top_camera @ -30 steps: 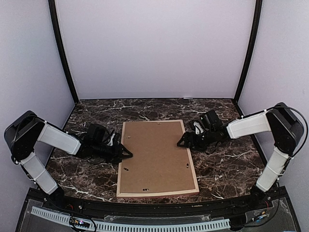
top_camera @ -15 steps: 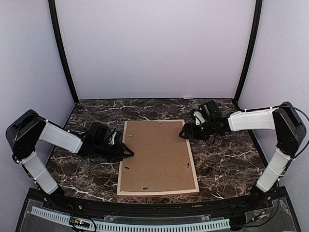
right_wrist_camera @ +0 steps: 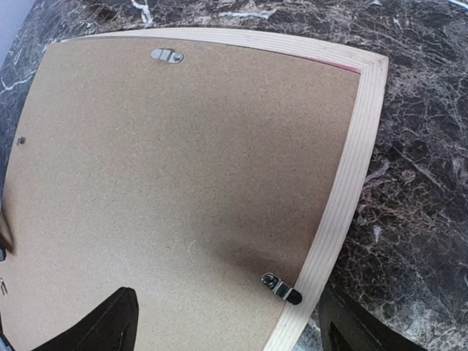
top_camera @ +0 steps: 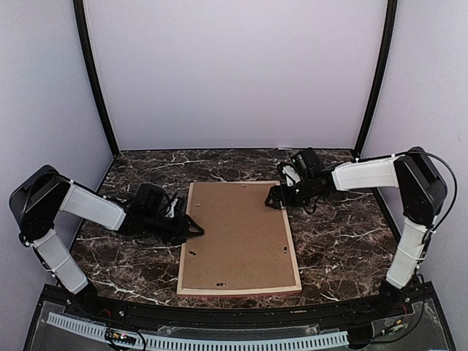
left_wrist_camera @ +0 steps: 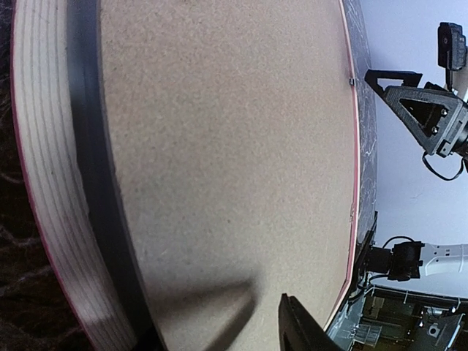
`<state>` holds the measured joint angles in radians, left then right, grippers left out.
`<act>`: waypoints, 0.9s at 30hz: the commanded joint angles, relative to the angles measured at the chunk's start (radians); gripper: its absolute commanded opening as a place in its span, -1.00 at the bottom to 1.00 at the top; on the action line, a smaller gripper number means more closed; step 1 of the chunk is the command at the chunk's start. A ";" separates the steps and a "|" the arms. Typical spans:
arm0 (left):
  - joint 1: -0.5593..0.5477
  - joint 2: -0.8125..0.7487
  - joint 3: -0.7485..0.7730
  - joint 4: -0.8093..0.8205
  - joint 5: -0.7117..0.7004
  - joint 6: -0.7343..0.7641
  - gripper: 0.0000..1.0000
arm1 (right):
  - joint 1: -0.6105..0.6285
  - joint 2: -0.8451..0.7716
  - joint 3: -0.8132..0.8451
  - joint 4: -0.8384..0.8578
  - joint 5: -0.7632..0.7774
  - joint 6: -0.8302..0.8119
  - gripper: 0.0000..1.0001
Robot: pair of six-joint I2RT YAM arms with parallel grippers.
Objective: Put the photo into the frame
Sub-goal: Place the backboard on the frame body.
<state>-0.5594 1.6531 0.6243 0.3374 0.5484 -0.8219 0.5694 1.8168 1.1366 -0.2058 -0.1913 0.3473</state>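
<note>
Top view, frame: The frame (top_camera: 238, 291) is pictured lying face down near the middle of the marble counter (top_camera: 344, 248), pale wood back up, with a brown backing board (top_camera: 238, 234) seated inside it.
Top view, left arm: The left gripper (top_camera: 191, 228) is held low at the frame's left edge.
Top view, right arm: The right gripper (top_camera: 274, 199) is placed at the frame's far right corner.
Left wrist, fingers: Only 1 dark finger (left_wrist_camera: 296, 329) is shown, over the board; clenched or released cannot be told.
Left wrist, frame: The ribbed pale rail is seen close up, edged by a thin pink-red line.
Right wrist, fingers: 2 fingers (right_wrist_camera: 110, 322) are spread wide and released, nothing grasped; 1 is over the board, 1 over the counter, with the frame's rail between them.
Right wrist, clips: 1 metal clip (right_wrist_camera: 281, 287) is seen at the rail between the fingers, and a second clip (right_wrist_camera: 167, 55) at the board's far edge.
</note>
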 commanded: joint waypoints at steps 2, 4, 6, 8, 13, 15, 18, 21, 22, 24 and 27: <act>-0.004 0.019 0.017 -0.048 -0.023 0.038 -0.10 | 0.010 0.037 0.034 0.000 -0.024 -0.036 0.73; -0.004 0.020 0.017 -0.046 -0.022 0.038 -0.09 | 0.014 0.047 0.034 0.000 -0.033 -0.039 0.73; -0.004 0.020 0.017 -0.046 -0.022 0.038 -0.09 | 0.017 0.058 0.035 0.001 -0.035 -0.043 0.72; -0.004 0.021 0.017 -0.046 -0.022 0.038 -0.09 | 0.020 0.068 0.038 0.001 -0.040 -0.048 0.72; -0.003 0.024 0.015 -0.041 -0.019 0.036 -0.08 | 0.023 0.090 0.046 -0.003 -0.039 -0.058 0.72; -0.004 0.023 0.013 -0.040 -0.020 0.035 -0.09 | 0.024 0.098 0.052 -0.011 -0.032 -0.064 0.72; -0.003 0.021 0.010 -0.040 -0.021 0.036 -0.08 | 0.024 0.105 0.060 -0.025 -0.025 -0.069 0.72; -0.004 0.018 0.009 -0.040 -0.024 0.034 -0.08 | 0.025 0.101 0.057 -0.037 -0.027 -0.060 0.70; -0.004 0.017 0.008 -0.040 -0.024 0.034 -0.08 | 0.026 0.099 0.056 -0.041 -0.031 -0.054 0.70; -0.004 0.016 0.007 -0.040 -0.026 0.032 -0.08 | 0.028 0.093 0.050 -0.050 -0.045 -0.037 0.68; -0.004 0.015 0.004 -0.038 -0.029 0.031 -0.08 | 0.033 0.092 0.048 -0.065 -0.071 -0.019 0.64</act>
<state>-0.5594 1.6585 0.6346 0.3313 0.5491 -0.8154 0.5831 1.8919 1.1873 -0.2115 -0.2207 0.2951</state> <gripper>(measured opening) 0.461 0.830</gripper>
